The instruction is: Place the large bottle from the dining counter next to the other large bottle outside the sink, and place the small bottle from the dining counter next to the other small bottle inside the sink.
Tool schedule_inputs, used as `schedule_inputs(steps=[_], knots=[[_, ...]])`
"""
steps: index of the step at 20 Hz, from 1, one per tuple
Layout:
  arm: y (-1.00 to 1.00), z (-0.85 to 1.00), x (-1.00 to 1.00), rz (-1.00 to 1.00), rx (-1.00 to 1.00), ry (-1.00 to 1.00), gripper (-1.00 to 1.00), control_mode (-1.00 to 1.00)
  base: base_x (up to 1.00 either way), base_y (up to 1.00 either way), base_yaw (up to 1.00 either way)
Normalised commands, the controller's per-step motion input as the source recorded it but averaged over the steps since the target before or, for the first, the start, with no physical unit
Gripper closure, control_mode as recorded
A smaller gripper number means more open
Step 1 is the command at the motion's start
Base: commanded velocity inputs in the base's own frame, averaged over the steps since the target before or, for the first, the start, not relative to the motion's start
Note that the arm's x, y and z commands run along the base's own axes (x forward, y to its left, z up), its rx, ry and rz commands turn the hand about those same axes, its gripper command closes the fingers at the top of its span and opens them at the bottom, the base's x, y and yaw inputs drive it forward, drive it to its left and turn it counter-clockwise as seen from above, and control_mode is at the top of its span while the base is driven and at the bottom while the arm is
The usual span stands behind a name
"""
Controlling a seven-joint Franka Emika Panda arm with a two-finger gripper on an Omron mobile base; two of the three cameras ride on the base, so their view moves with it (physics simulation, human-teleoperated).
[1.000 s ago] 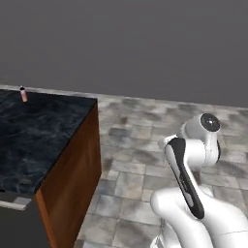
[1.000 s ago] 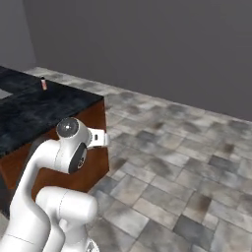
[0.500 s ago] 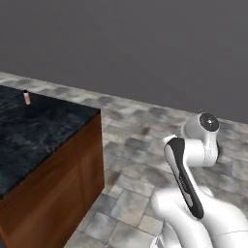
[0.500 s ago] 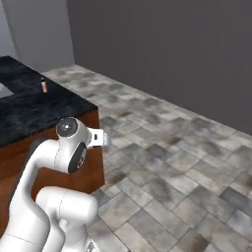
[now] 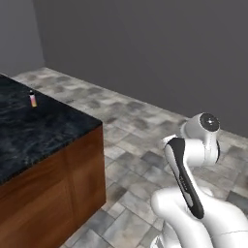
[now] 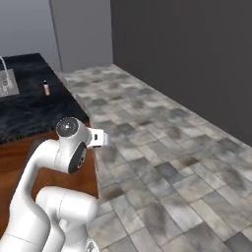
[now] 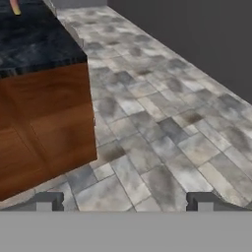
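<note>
The small bottle, pale pinkish with an orange-red lower part and a dark cap, stands upright on the black marbled top of the dining counter. The right base view shows the small bottle near the counter's right edge, and the hand view catches the small bottle at its top left corner. Far off it, my gripper hangs open over the floor beside the counter's wood end, holding nothing. The sink lies at the left edge, set in the same top.
A grey stone-tile floor spreads to the right of the counter. A dark grey wall closes the room behind it. My folded white arm fills the lower part of both base views.
Both base views have shifted as a whole, so the camera has moved with the base; the counter corner now sits lower. My arm holds the same folded pose.
</note>
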Motion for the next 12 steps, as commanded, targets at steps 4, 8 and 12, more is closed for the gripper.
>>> schedule_inputs(steps=[4, 8, 12], knots=[[0.0, 0.0, 0.0, 0.0, 0.0, 0.0, -1.0, 1.0, 0.59, -1.0, 0.46], [0.0, 0.0, 0.0, 0.0, 0.0, 0.0, -1.0, 1.0, 0.52, -1.0, 0.46], [0.0, 0.0, 0.0, 0.0, 0.0, 0.0, -1.0, 1.0, 0.6, -0.98, 0.48]])
